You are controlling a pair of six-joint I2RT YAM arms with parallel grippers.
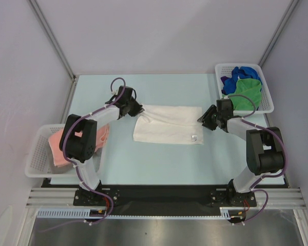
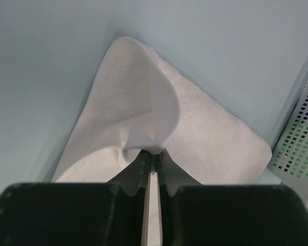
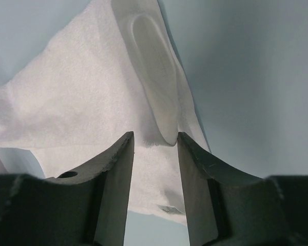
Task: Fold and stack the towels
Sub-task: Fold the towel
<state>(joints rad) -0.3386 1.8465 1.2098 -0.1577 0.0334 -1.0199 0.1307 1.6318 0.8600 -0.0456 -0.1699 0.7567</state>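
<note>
Left gripper point(image 2: 153, 155) clamps the white towel point(image 1: 167, 128); right gripper point(image 3: 155, 142) stands open at its edge; tag point(image 1: 194, 137) writing unreadable

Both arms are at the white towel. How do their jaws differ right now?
The left gripper has its jaws shut, pinching the white towel into a raised peak. The right gripper has its jaws apart, pinching nothing. The left gripper is at the towel's far left corner, the right gripper partway down its right edge, facing a ridge of cloth. Both point inward at the same towel.
</note>
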